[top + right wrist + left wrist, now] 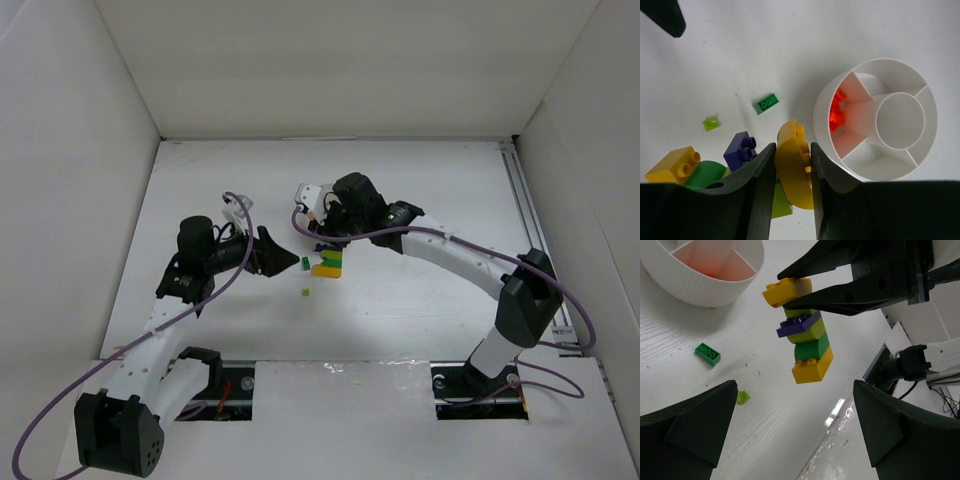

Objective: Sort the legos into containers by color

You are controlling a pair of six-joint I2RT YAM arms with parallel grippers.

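A white divided dish (715, 287) sits on a pale counter (740, 50). One wedge holds a few orange-red bricks (837, 107). The central well and the other wedges in view look empty.

Just beside the dish, the right end effector (792, 160) pinches the top yellow brick of a joined clump (807, 340) of yellow, green, lime and purple pieces. The clump appears to hang clear of the counter.

The left end effector (794, 405) faces the clump with its jaws spread wide, holding nothing.

A loose green brick (766, 103) lies on the counter near the dish, and a tiny lime bit (711, 123) lies farther from it.

The sorting looks barely begun. Only the orange-red is in place, the clump is yet to be pulled apart, and both loose pieces remain out.
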